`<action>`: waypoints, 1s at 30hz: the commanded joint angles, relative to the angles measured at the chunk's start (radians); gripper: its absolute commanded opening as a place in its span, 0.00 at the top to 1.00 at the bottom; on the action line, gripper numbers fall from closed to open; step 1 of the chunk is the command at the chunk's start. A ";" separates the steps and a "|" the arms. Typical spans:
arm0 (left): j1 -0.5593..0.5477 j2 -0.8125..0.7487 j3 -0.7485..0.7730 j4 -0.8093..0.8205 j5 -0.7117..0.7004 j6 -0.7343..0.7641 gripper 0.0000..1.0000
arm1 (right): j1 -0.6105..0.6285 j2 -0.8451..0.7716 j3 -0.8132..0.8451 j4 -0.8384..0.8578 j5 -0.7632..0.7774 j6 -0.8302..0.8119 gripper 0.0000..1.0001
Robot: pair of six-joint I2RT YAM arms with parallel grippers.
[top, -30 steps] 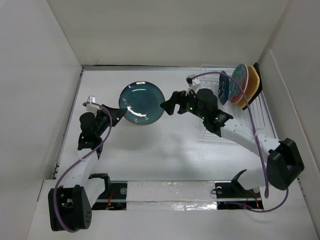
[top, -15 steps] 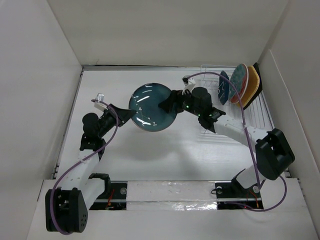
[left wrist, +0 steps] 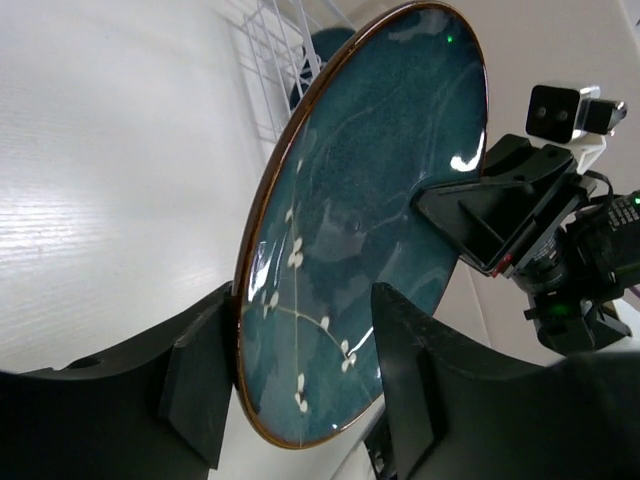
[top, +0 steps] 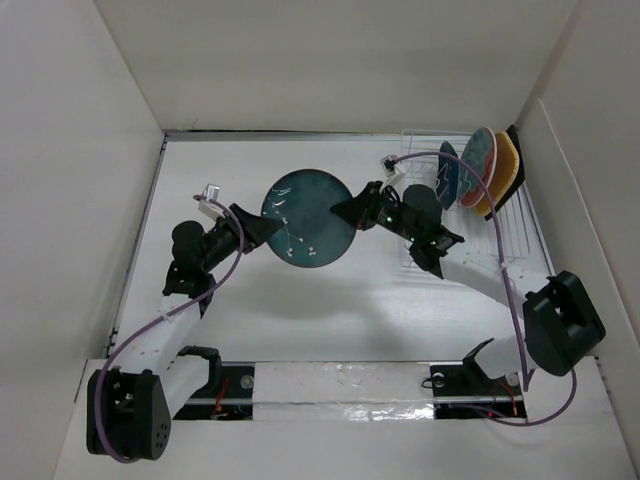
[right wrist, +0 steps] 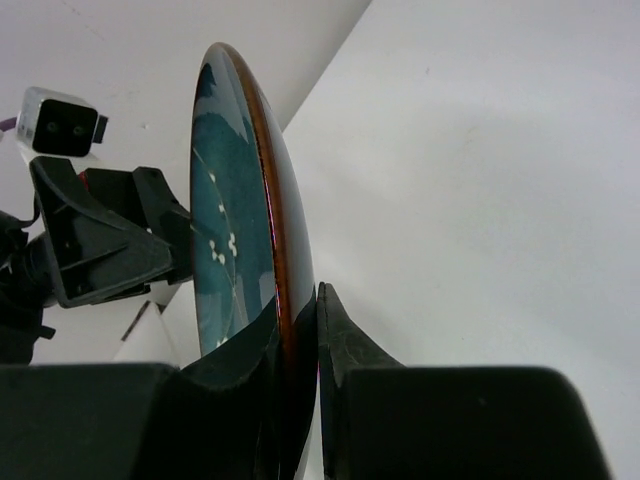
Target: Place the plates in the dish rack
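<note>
Precariously, only the right end effector (right wrist: 298, 320) pinches the rim of the upright plate (top: 307, 217), the left end effector (left wrist: 305, 295) released, so a fast swing could slip it.

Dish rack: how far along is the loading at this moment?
Done: the navy plate, floral plate and tan plate stand in the dish rack, with a dark-rimmed edge behind them. In hand: the dark teal plate, on edge in mid-air, right hand shut on its rim, left hand open around the opposite rim. Left: slotting it in the rack.

glossy plate (left wrist: 380, 230), matt wht table (top: 330, 310)
</note>
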 commanded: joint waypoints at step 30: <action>-0.413 -0.033 0.281 -0.289 -0.065 0.383 0.37 | -0.252 -0.049 0.562 -0.480 1.064 -0.743 1.00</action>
